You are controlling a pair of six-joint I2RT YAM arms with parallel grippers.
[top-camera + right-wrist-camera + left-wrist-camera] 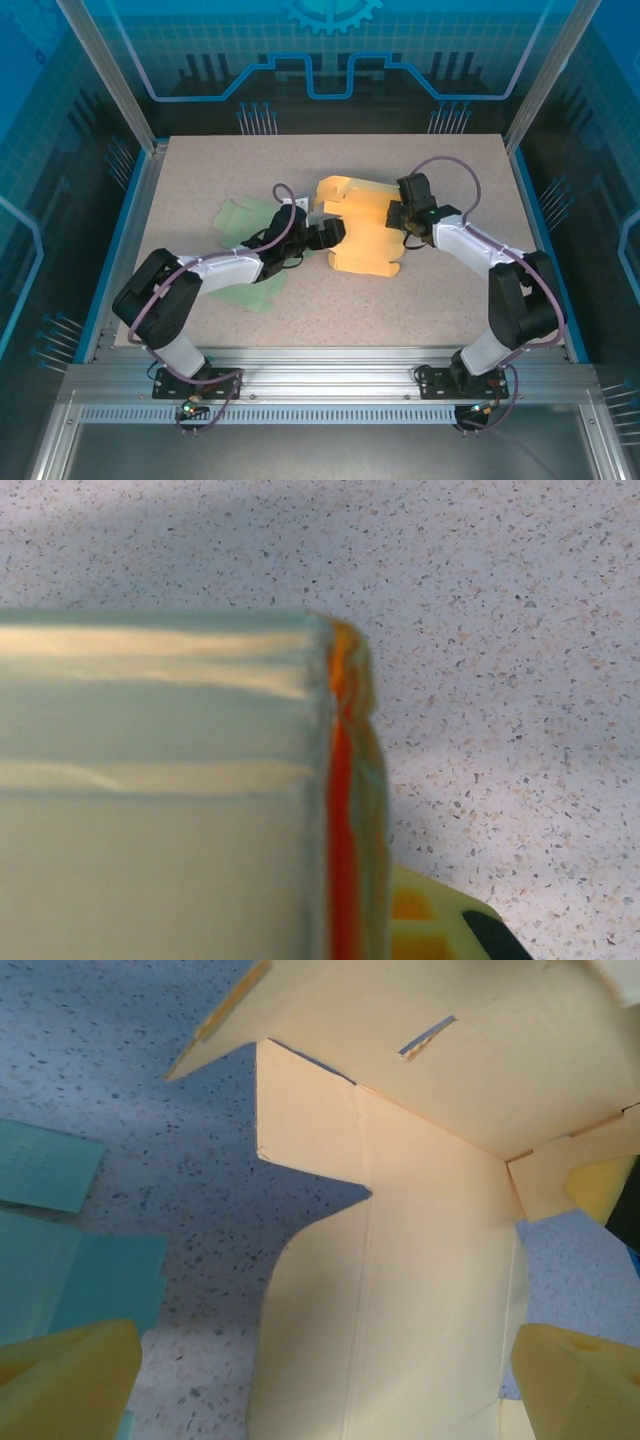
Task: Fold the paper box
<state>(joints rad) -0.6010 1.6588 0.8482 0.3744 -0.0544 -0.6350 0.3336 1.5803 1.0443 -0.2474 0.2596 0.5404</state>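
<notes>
Right up against the right wrist lens is a blurry pale panel with an orange edge, which I'd read as a flap of the yellow-orange die-cut paper box (362, 232). The right end effector (398, 216) is clamped shut on the box's right side. The box is held up above the middle of the speckled beige bench (420, 300), mostly flat with its far panel tipped up. A pale green paper sheet (243, 214) lies just to its left, under the left arm. The left end effector (333, 233) is at the box's left edge, spread wide with nothing in it, and its yellow fingertips (65, 1375) sit either side of the long flat panel. My guess is that this card is light, thin and floppy and will skate on the bench unless pinned. It'll probably only bend cleanly along the scored creases (365, 1290). I'd pinch a flap by its free edge close to a crease, and not too hard or it'll dent.
</notes>
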